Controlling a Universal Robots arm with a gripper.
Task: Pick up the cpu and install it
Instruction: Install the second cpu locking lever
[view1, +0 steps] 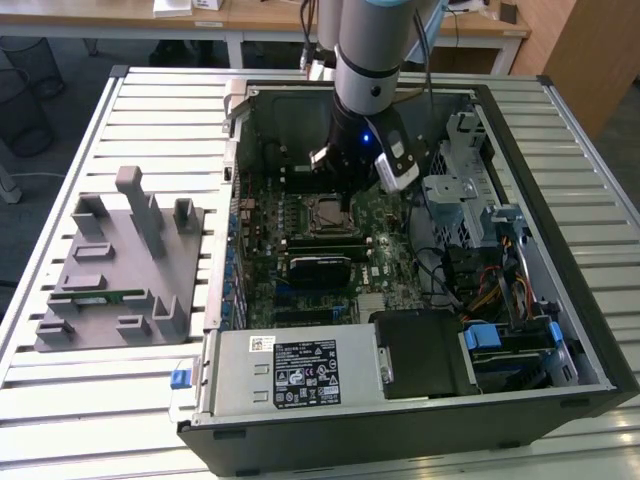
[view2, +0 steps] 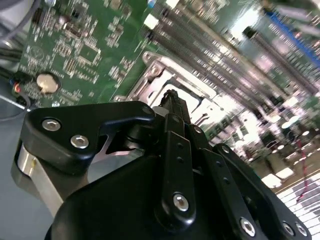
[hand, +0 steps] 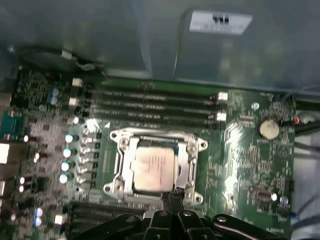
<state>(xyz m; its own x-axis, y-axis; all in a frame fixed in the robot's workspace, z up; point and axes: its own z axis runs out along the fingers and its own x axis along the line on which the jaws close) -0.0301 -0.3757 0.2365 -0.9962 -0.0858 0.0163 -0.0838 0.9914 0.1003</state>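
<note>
Inside the open computer case (view1: 560, 330), the cpu (hand: 155, 167) sits in its motherboard socket (hand: 156, 167); just above, the gripper (hand: 172, 197) has its fingers pressed together, holding nothing.

You are looking down on the green motherboard (hand: 245, 165), where the cpu (hand: 154, 169) is sitting flat inside the metal socket frame (hand: 120, 150), its pale silvery plate facing up. The gripper (hand: 172, 196) is reaching in from the picture's edge, its black fingers (hand: 176, 200) pressed close together with the tips meeting at the cpu's near edge. Long dark memory slots (hand: 150, 105) are running alongside the socket on its far side. A round silver coin battery (hand: 268, 128) is sitting well apart from the socket, and a row of small capacitors (hand: 66, 157) is lining the opposite side.
</note>
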